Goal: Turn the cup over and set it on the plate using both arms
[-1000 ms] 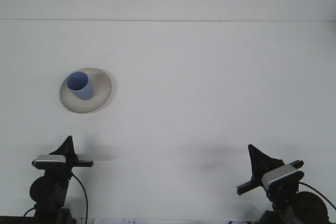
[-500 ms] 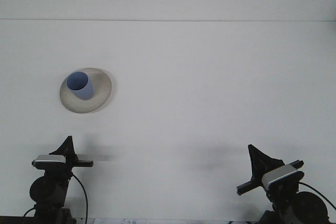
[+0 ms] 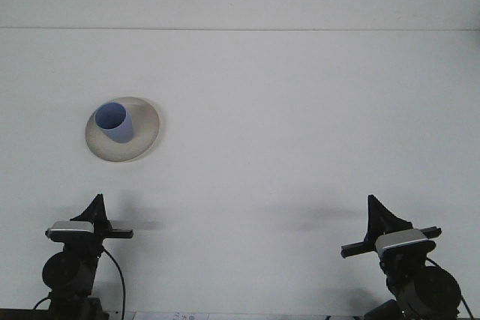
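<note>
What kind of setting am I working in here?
Probably a lab test bench, not a kitchen: a bare white table, only a blue cup standing on a plate, and two robot arms at the near edge.

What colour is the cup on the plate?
Blue; the cup shows clearly in the front view.

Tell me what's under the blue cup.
The cup stands mouth-up on the plate, a little left of its center. The plate's rim shows all around it; the patch of plate right beneath the cup's base is covered.
</note>
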### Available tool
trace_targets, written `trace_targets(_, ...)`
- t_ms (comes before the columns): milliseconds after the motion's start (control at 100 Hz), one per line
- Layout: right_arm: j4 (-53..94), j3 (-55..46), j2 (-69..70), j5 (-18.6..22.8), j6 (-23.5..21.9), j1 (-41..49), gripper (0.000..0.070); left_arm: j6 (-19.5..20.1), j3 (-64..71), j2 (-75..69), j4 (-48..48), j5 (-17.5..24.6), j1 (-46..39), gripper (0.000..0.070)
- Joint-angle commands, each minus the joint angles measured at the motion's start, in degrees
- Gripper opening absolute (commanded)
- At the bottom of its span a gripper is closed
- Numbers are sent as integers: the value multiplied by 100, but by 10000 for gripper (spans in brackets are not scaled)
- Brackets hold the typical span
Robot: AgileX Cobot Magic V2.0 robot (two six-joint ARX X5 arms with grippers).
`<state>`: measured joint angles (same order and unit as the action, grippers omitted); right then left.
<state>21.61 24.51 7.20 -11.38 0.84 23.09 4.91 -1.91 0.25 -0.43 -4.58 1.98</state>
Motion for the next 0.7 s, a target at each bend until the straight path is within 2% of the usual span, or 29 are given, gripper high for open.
trace_targets(0, -457, -514, -188, 625, 304, -756, 7, -55, 111, -9, 61, -11, -15, 13)
trace_targets(110, -1130, -1408, -566, 1445, 109, -1766, 7, -55, 111, -9, 61, -9, -15, 13)
trace_targets(190, -1449, -1873, -708, 1700, -170, -2267, 7, -55, 111, -9, 61, -9, -15, 13)
trace_targets(290, -1742, -2218, -713, 1716, -393, -2577, 7, -55, 111, -9, 61, -9, -15, 13)
trace_targets(540, -1685, -2378, -713, 1718, -238, -2629, 7, -55, 111, -7, 59, -11, -15, 13)
trace_targets(690, -1648, -2378, -713, 1742, -398, -2629, 7, -55, 111, -7, 59, -9, -13, 13)
